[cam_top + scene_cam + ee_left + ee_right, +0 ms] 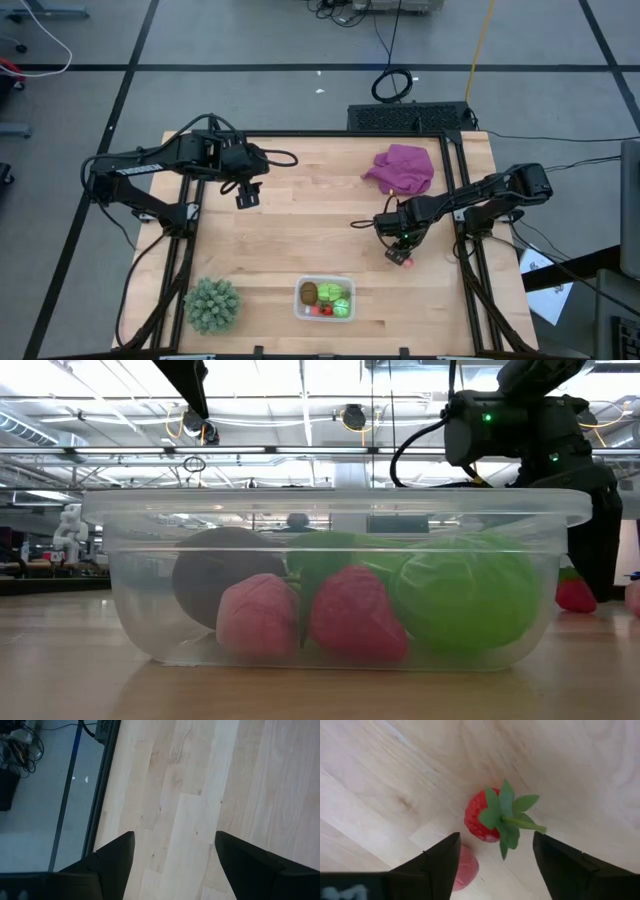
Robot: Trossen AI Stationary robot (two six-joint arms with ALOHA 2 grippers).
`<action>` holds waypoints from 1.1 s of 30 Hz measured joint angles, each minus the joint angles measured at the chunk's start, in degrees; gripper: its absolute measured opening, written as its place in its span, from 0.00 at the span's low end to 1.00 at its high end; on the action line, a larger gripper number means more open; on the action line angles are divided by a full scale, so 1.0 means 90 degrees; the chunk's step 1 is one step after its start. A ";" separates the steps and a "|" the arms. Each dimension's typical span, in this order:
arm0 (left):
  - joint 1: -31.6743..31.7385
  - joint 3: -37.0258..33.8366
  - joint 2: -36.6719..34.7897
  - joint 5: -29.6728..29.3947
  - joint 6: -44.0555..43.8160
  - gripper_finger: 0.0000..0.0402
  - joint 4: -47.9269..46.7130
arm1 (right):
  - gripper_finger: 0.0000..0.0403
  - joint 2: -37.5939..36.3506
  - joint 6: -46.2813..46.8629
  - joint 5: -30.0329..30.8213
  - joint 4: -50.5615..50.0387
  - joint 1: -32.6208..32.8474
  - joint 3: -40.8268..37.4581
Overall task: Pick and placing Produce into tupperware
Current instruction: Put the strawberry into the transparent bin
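right gripper (pixel 492 857): fingers spread, holding nothing, poised low over a red strawberry (pixel 482 817) on the table; a second red piece (pixel 465 867) lies beside one finger.
tupperware (pixel 324 299): near table edge, holds kiwi, green and red pieces.
progress: mostly done, i judge; two strawberries left.
left gripper (pixel 247 194): open, empty, waiting at the far left.

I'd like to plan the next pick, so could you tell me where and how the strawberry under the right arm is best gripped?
Grip the strawberry across its red body, from straight above. It lies on its side on the table, its leafy stem sticking sideways and too thin to hold. The right end effector hangs open over it; a second red piece lies close by.
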 joint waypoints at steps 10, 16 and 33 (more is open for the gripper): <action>-0.0001 0.0000 0.0000 0.0000 0.0002 0.70 0.0000 | 0.66 0.0000 0.0010 0.0007 0.0183 -0.0012 0.0000; 0.0000 0.0000 0.0000 0.0000 0.0000 0.70 -0.0002 | 0.66 0.0000 0.0022 0.0017 0.0621 -0.0139 0.0000; -0.0002 0.0000 0.0000 0.0000 0.0000 0.70 -0.0002 | 0.66 0.0000 0.0024 0.0017 0.0471 -0.0338 0.0000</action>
